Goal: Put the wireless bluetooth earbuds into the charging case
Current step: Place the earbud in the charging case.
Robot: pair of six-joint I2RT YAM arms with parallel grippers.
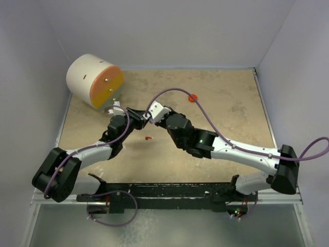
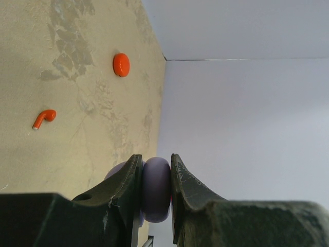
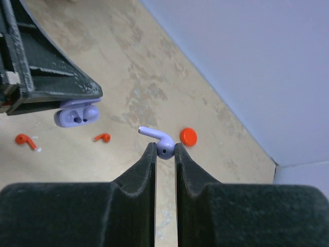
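Observation:
My left gripper (image 2: 156, 157) is shut on a lavender charging case (image 2: 157, 191), held edge-on above the table. In the right wrist view the case (image 3: 77, 115) hangs open under the left fingers (image 3: 56, 85), its sockets showing. My right gripper (image 3: 165, 146) is shut on a lavender earbud (image 3: 154, 134) by its head, stem pointing up-left, a short way right of the case. In the top view both grippers (image 1: 140, 116) (image 1: 152, 114) meet tip to tip at mid-table. Two red earbuds (image 3: 101, 137) (image 3: 24, 140) lie on the table; one shows in the left wrist view (image 2: 44, 118).
A small round red disc (image 1: 193, 98) lies on the table toward the back; it also shows in the left wrist view (image 2: 121, 65) and the right wrist view (image 3: 188, 136). A large white cylinder with an orange face (image 1: 95, 81) stands at the back left. Grey walls enclose the table.

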